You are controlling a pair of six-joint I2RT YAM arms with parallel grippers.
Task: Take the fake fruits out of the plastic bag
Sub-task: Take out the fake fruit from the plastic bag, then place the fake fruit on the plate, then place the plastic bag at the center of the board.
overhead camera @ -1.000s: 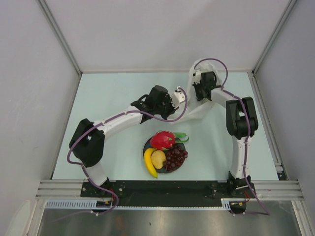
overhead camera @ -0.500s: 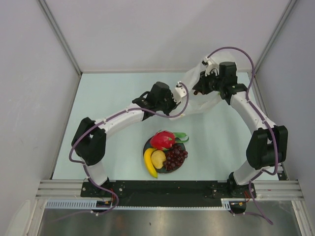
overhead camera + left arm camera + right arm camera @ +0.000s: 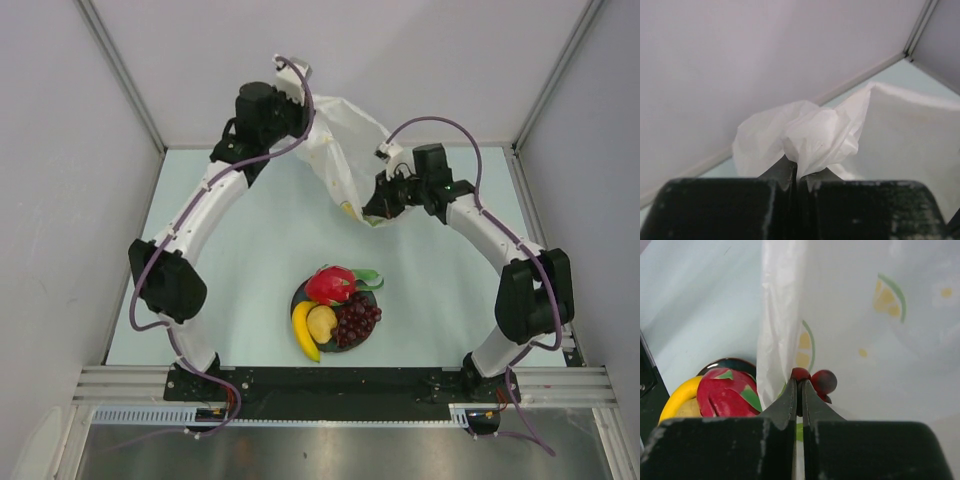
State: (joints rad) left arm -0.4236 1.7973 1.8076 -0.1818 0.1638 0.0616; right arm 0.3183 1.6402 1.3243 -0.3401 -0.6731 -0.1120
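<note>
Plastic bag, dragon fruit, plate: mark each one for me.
plastic bag (image 3: 345,150), top external view, middle of its white sheet.
dragon fruit (image 3: 330,284), top external view, its red body.
plate (image 3: 732,362), right wrist view, dark rim behind the dragon fruit.

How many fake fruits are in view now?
5, a dark red one at the right gripper, the rest on the plate: dragon fruit far side, banana left, round yellow fruit middle, grape bunch right. The bag could hide more.
</note>
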